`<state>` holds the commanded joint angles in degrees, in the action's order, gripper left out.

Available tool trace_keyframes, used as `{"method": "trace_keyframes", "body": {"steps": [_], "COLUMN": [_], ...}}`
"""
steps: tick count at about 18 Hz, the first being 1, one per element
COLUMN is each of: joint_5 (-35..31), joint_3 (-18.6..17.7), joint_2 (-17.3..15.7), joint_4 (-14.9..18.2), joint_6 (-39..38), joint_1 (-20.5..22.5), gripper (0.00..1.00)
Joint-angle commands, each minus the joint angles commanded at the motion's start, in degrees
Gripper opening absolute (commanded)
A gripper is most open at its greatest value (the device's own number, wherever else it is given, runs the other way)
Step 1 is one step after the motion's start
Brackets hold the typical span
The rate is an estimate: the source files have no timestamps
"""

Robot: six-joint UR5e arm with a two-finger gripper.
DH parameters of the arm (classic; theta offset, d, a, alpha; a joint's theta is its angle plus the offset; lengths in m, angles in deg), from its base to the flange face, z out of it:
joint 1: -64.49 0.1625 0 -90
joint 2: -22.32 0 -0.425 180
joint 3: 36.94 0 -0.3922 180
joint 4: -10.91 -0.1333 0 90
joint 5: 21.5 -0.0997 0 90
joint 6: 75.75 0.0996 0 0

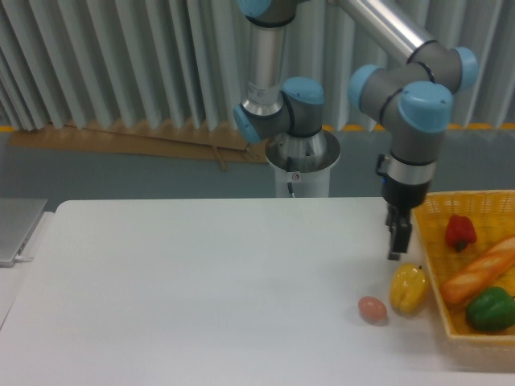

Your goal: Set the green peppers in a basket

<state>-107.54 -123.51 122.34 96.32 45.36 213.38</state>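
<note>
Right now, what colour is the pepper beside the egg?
Yellow; the fixed camera shows it clearly.

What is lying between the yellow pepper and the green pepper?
In the camera view, the basket's near-left wall and the lower end of the bread loaf separate the yellow pepper from the green pepper.

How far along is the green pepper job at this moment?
Done: the green pepper lies inside the basket, next to a bread loaf and a red pepper. In hand: nothing; the gripper hangs over the table, above the yellow pepper, gripping no object. Left: no green pepper shows outside the basket.
</note>
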Motion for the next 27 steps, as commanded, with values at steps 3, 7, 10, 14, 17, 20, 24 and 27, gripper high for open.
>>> {"method": "trace_keyframes", "body": {"steps": [3,7,10,14,17,20,24,27], "joint_5": [-1.0,-3.6,-3.7,-3.6,-4.0,-3.9,-5.7,-6.3], "joint_3": [-0.4,-0.3,-0.5,-0.5,-0.4,-0.1,0.0,0.2], "joint_2": [-1.8,-3.3,-4.6,-5.0,-4.9,-4.5,-4.6,-4.4], "joint_4": [1.2,5.9,8.5,8.3,7.8,7.1,6.0,6.0], "joint_6": [0.0,-0.2,-1.8,-5.4,-9.1,-10.5,-10.6,-11.9], "joint_1": [-0.2,-0.1,-0.4,-3.8,-7.7,-9.1,-9.1,-9.1], "gripper": [1.00,1.00,1.00,1.00,1.00,1.00,1.00,1.00]}}
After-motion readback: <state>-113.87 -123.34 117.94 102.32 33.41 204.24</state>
